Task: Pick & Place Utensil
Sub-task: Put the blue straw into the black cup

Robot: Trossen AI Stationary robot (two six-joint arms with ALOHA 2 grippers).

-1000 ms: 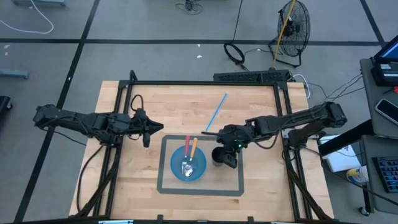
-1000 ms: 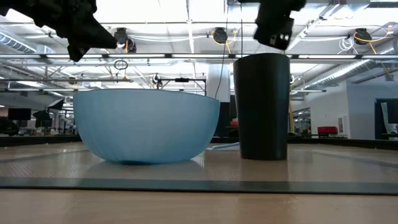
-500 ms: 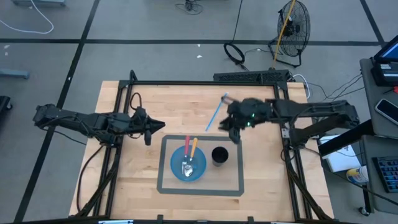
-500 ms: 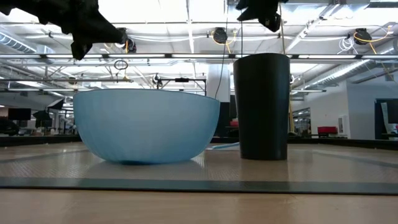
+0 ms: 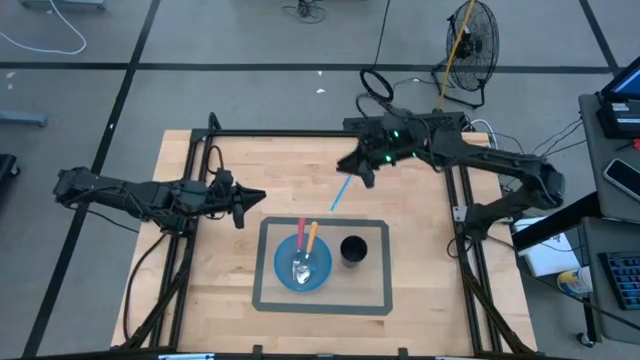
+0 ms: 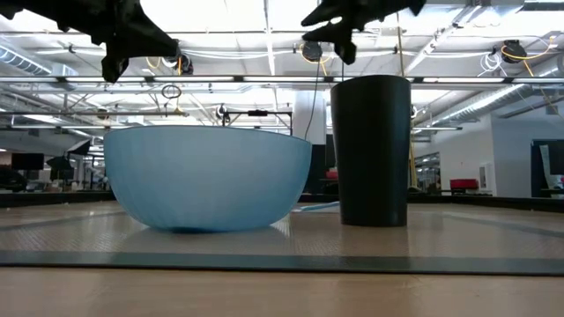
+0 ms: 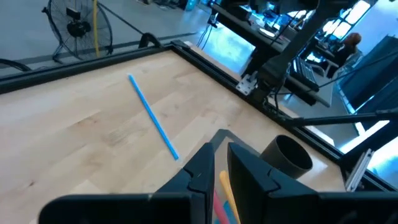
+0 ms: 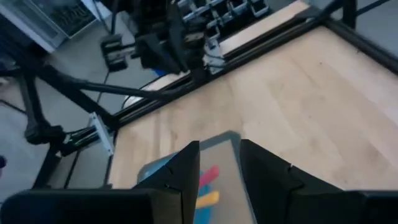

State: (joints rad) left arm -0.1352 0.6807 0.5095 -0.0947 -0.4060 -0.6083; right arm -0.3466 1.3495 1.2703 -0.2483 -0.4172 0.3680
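Straw [image 5: 340, 192] lies diagonally just beneath the right claw [image 5: 356, 165], nearer than left; fingers apart, empty.

Right gripper [image 8: 219, 163]: two dark fingers [image 8: 186, 165] apart, nothing between. Beyond: light wood table [image 8: 298, 99], grey mat [image 8: 225, 140] corner, red handle [image 8: 208, 173] beside orange handle [image 8: 206, 199], black frame rail [image 8: 158, 102].

We see two matte black, jointed arms; the right arm [image 5: 470, 160] shows small green lights near its wrist, and black cables trail the left arm [image 5: 130, 195].
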